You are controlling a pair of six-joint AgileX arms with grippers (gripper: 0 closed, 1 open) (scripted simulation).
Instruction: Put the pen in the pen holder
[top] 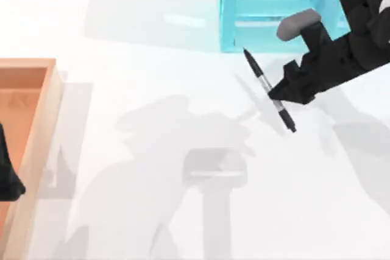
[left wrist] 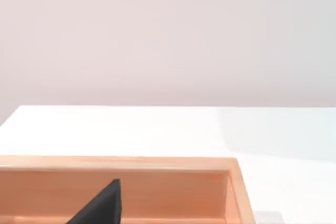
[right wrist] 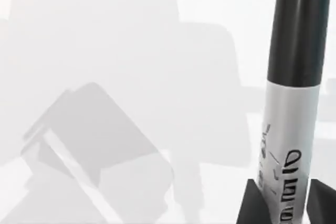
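From above, my right gripper [top: 281, 94] reaches in from the right, clamped on the pen [top: 269, 89] just beside the blue holder [top: 268, 10]. My left gripper [top: 9, 178] sits over the wooden tray [top: 36, 144], fingers unreadable. My right wrist view shows the pen [right wrist: 294, 77] pinched.

A wooden tray [left wrist: 157, 163] with light orange-brown walls sits on the white table [left wrist: 157, 129]. One corner of its rim lies toward the table's far side. A black wedge-shaped part of the left gripper [left wrist: 102, 205] projects over the tray interior. Beyond the table, a plain pale wall [left wrist: 168, 35] forms the background.
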